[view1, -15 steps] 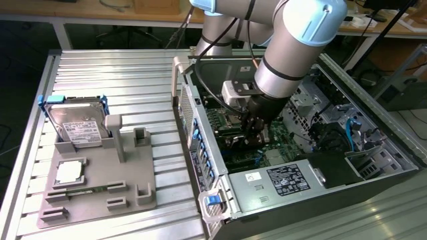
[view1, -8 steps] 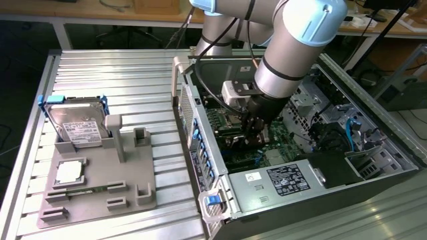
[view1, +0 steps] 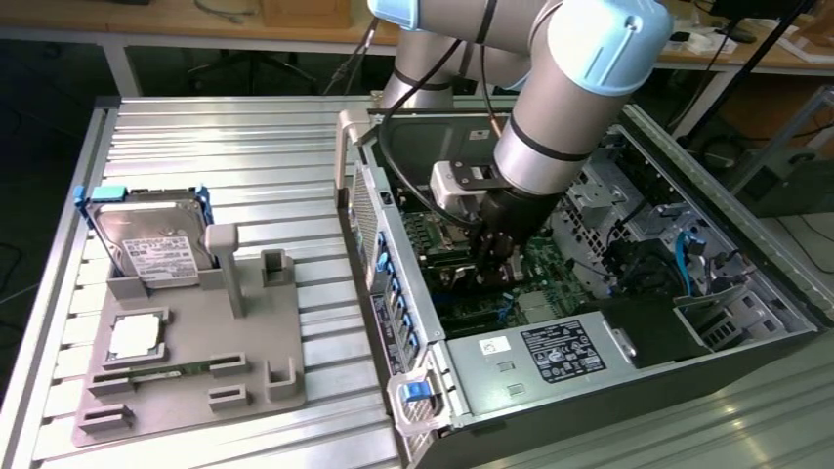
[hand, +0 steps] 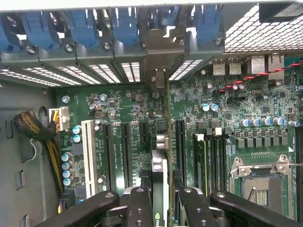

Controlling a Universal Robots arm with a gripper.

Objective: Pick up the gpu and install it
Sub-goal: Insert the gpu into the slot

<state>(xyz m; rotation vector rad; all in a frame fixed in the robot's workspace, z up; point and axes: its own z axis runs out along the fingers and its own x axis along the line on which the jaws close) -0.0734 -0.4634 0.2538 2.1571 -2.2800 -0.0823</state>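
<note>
Gripping the gpu (hand: 160, 189) edge-on, the fingers (hand: 139, 208) are clamped on either side of the card, which stands upright between them with its thin edge facing the wrist camera. Just beyond them the card runs down toward the motherboard (hand: 123, 142), in line with the long black slots; whether it is seated in one cannot be told. The silver bracket (hand: 158, 78) at its far end meets the rear wall of the case, under the row of blue clips (hand: 85, 26). A white slot (hand: 88, 151) lies to one side, the empty CPU socket (hand: 258, 182) to the other, and red-black twisted wires (hand: 265, 73) cross near the rear ports. In the exterior view, the arm (view1: 573, 107) reaches down into the open computer case (view1: 521, 362), which lies on its side on the ribbed worktop (view1: 222, 147), with the gripper (view1: 502, 249) low over the board. Well apart, toward the exterior view's left, a grey holder (view1: 195, 362) carries a hard drive (view1: 150, 244) with blue tabs, a CPU (view1: 135, 337) and a memory stick (view1: 150, 373).
</note>
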